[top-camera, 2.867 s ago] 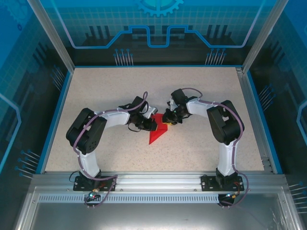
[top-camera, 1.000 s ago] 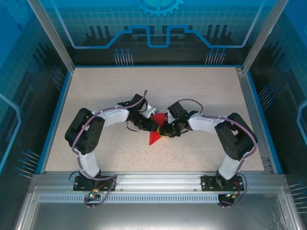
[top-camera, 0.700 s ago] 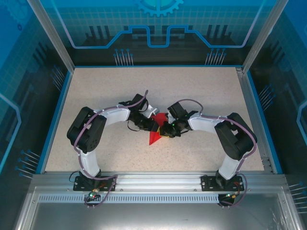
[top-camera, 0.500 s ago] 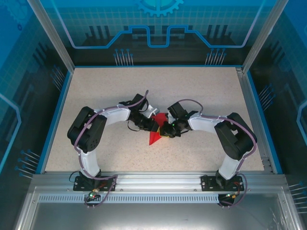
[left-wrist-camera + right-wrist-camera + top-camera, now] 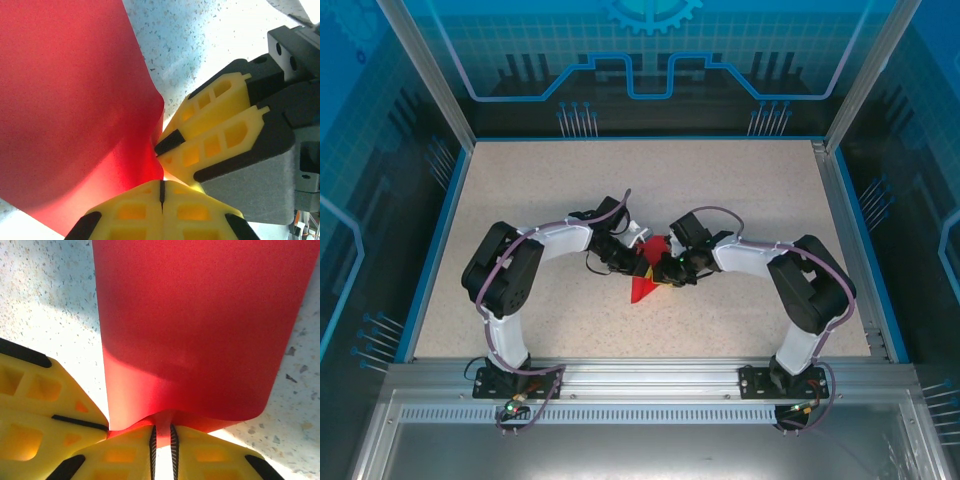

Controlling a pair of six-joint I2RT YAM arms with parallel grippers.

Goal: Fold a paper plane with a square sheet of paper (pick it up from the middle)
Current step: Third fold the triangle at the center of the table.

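Midway through, by the look of it. Square sheet of paper [image 5: 641, 289] at the centre of the worktop [image 5: 750, 200], already creased into a pointed red wedge. Tip toward 6 o'clock, upper end at 12 o'clock gathered between the two hands.

Left hand [image 5: 161, 190] reaching in from 9 o'clock, fingers pressed together. Red running right into their tips, so apparently nipping a thin edge, though no red visible in the seam itself. Right hand [image 5: 162, 434] coming in from 3 o'clock, fingers slightly open around a narrow strip of the paper, red plainly showing between the pads. Both hands just beside each other at the same gathered spot, fingertips almost touching.

From the right wrist, a smooth red panel bowing away from the fingers, curled at one side, not pressed flat.

Done, judging from this: the first folds, giving the triangle. Left to do: narrowing the wedge into a slim dart, sharpening a centre crease, spreading the wings, setting it down. No finished dart shape on the worktop yet. Likely step in hand: bending the upper part over for the next fold.
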